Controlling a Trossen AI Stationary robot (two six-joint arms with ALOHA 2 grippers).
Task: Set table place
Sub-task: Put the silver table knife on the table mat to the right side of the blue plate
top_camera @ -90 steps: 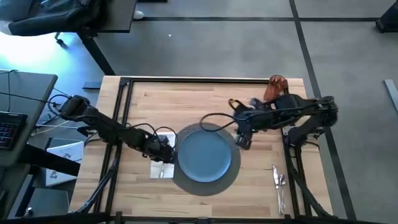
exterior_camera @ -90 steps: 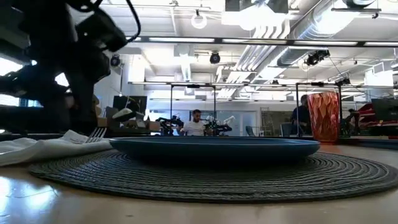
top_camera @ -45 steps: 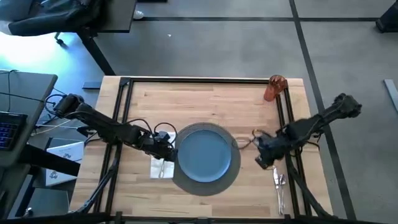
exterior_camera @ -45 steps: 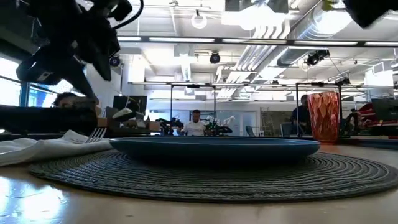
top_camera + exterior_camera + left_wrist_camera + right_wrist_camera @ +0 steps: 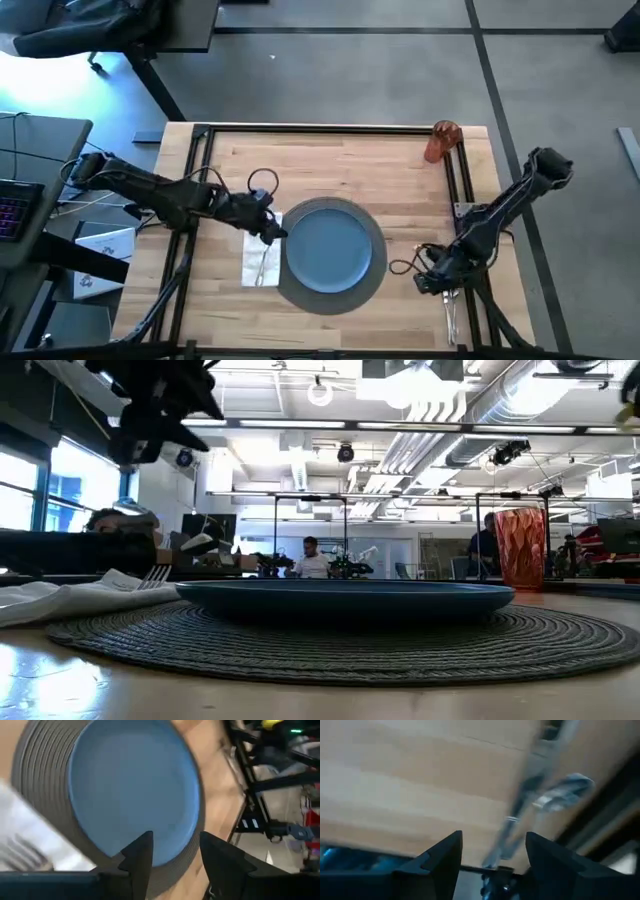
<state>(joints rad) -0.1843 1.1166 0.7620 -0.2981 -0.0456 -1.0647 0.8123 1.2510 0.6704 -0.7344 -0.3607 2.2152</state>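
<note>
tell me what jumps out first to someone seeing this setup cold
The blue plate on the round grey mat at the table's middle. Left of it, a fork lies on a white napkin with the open left gripper above. The open right gripper hangs over the cutlery near the right rail.

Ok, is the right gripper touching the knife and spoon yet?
Cannot tell. The right wrist view shows the open right gripper just short of the silverware, but blurred.
</note>
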